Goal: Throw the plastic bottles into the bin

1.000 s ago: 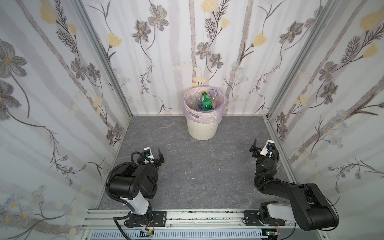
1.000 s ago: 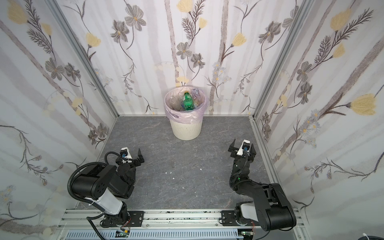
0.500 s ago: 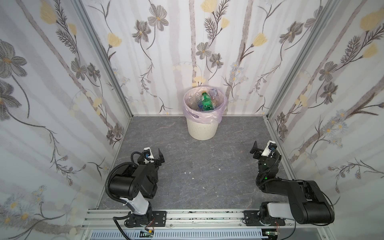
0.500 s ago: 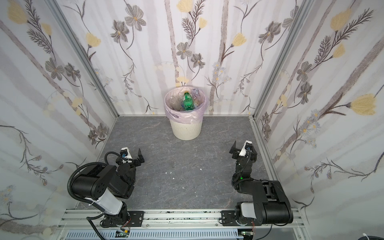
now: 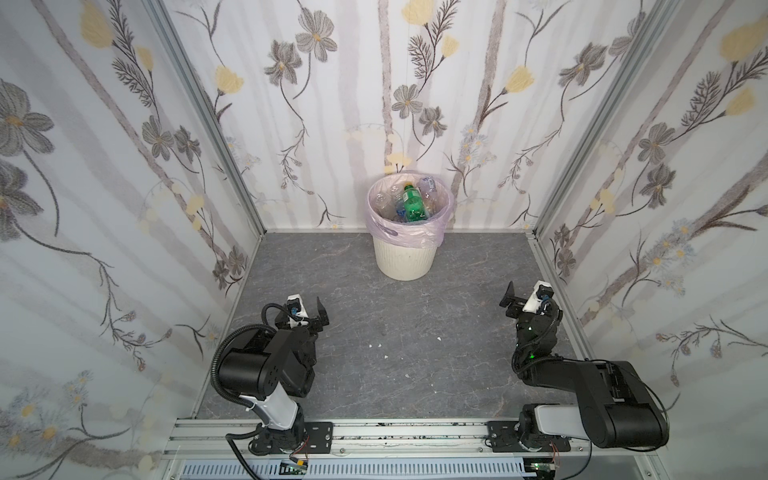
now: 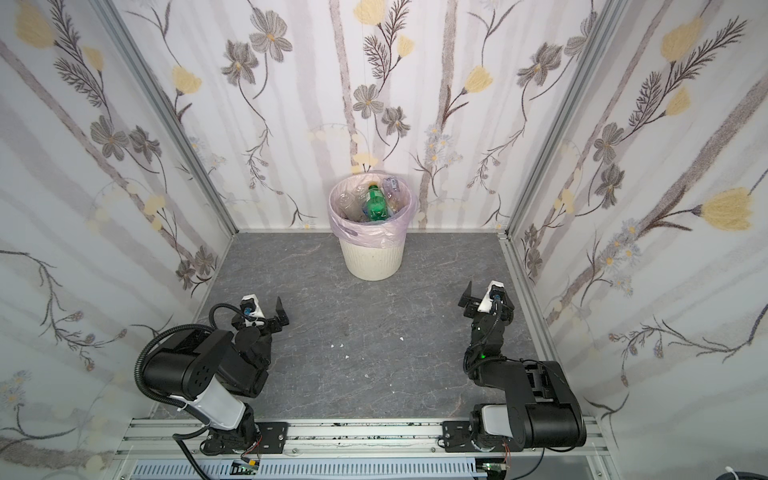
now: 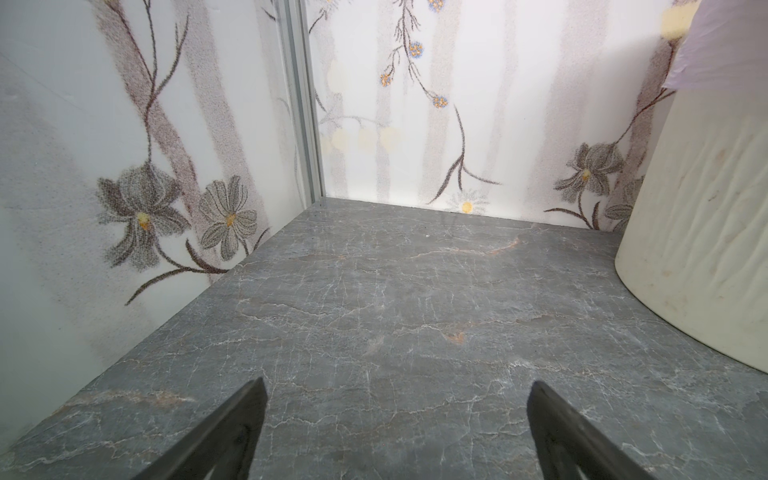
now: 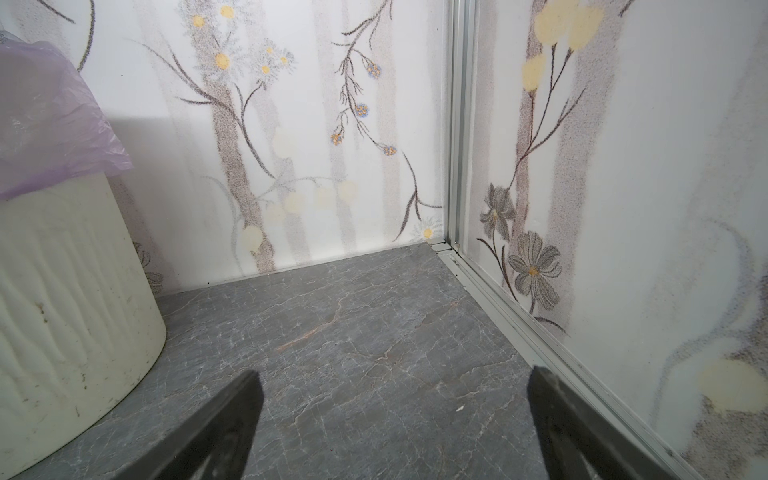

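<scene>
Bottles lie heaped at mixed angles in the bin, which stands mid-width against the far wall; none shows on the floor. The left gripper and right gripper, both spread wide and empty, hang low at near left and near right. The bin lies far-right of one and far-left of the other, neither plainly nearer; the job looks finished

Bin: ribbed matt cream plastic, scuffed. Bag: thin translucent crinkled film. Bottles: glossy plastic. Floor: smooth veined stone-look. Post: brushed metal.
</scene>
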`<state>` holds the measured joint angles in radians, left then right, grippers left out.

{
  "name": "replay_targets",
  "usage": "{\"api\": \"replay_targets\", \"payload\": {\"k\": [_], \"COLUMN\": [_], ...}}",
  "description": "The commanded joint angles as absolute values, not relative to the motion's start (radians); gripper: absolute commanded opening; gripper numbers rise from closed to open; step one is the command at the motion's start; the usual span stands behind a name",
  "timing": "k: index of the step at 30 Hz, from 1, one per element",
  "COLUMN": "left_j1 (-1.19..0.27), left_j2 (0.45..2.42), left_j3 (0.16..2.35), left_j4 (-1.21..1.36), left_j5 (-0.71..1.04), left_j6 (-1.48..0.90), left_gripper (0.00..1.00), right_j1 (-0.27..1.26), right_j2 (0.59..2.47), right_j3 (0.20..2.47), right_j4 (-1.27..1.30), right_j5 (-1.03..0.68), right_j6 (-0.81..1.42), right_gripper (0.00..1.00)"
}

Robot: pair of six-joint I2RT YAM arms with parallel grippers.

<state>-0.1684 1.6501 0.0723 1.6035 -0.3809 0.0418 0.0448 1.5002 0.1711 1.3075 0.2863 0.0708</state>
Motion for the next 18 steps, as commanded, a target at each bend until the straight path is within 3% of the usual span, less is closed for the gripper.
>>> {"api": "replay_targets", "payload": {"k": [1, 18], "left_j1": [-0.167, -0.167], "left_j2": [1.649, 1.648], "left_j3": [0.074, 0.074], "left_j4": [1.75, 1.75], "left_j5": [-0.377, -0.378], "left_j6": [0.042, 0.042], "left_gripper": [1.0, 1.0], "right_j1": [0.046, 0.057], "right_j2": [1.503, 1.507], "right_j3": [0.178, 0.184], "right_j4": [1.347, 1.341], "right_j5": [0.281, 0.274], "right_j6": [0.075, 0.056], "right_gripper": [1.0, 1.0]}}
